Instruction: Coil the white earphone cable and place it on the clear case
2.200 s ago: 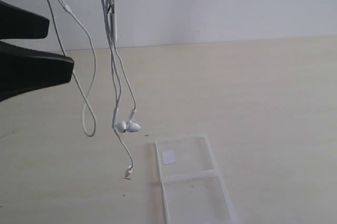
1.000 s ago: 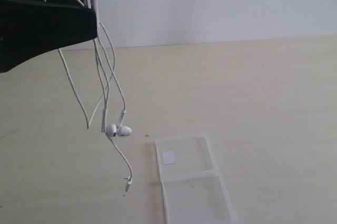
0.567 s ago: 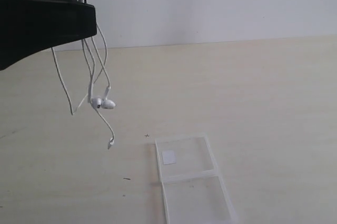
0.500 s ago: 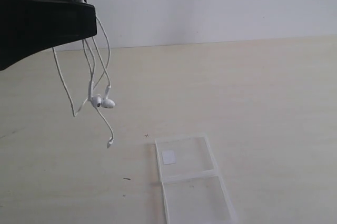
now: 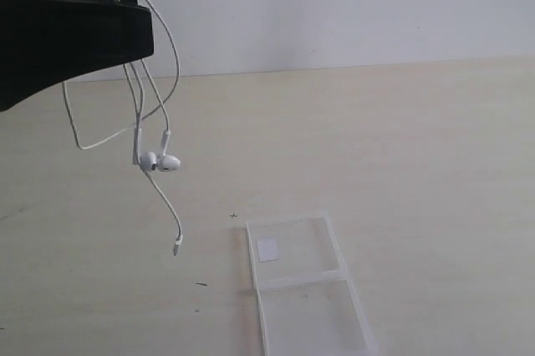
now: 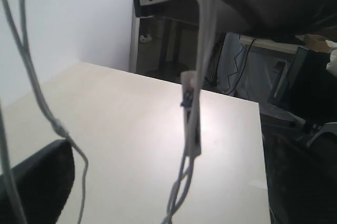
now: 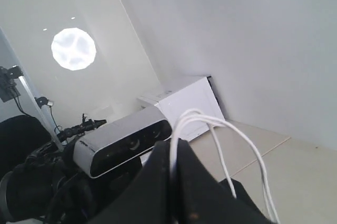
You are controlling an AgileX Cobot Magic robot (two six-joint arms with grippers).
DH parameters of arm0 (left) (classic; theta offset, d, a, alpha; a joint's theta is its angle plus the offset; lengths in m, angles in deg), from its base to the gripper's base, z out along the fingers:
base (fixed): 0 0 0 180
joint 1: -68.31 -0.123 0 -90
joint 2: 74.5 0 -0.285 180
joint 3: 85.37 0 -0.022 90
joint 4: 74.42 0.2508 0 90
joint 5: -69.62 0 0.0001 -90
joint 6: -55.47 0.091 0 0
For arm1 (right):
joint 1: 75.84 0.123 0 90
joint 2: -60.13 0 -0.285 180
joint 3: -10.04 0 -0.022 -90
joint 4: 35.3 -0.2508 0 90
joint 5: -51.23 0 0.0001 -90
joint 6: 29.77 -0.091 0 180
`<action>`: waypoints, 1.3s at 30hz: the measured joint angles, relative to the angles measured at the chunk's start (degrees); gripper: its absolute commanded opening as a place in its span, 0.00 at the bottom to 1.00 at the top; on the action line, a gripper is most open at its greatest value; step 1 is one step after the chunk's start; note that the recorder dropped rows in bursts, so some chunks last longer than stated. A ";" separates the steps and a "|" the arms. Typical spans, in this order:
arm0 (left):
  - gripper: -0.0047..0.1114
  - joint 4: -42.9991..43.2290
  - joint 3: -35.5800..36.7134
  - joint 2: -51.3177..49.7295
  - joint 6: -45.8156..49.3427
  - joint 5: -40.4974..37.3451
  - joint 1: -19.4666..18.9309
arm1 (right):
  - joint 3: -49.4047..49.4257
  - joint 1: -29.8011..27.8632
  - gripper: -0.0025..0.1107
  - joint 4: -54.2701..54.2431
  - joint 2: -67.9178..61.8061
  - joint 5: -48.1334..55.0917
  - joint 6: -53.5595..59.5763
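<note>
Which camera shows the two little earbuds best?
The exterior view. There the earbuds of the white earphone cable hang side by side in the air above the table. The left wrist view shows only cable strands and the inline remote; the right wrist view shows only a cable loop.

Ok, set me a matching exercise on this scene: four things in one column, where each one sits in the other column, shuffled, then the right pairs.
Things:
1. earbuds
2. plug end of the white earphone cable
3. clear case
4. white sticker

Places:
A. lying flat on the table
B. dangling at the cable's lowest end
C. on the case half farther from the exterior camera
D. hanging side by side, above the plug

Pairs: 1-D, 2-B, 3-A, 4-C
</note>
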 measured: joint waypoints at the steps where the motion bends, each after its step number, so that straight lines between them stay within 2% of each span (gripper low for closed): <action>1: 0.86 -0.12 0.00 0.00 0.10 0.00 0.00 | 0.00 0.00 0.02 -0.27 0.00 -0.28 0.10; 23: 0.85 -3.03 0.00 -0.42 1.29 1.51 0.00 | 0.00 0.00 0.02 -2.45 0.00 -3.41 0.25; 31: 0.85 -2.20 0.00 -0.42 1.29 7.08 0.00 | 0.00 0.00 0.02 -2.56 0.00 -3.54 0.25; 39: 0.85 -5.53 0.00 -1.23 3.09 7.38 0.00 | 0.00 0.00 0.02 -2.67 0.00 -4.62 0.25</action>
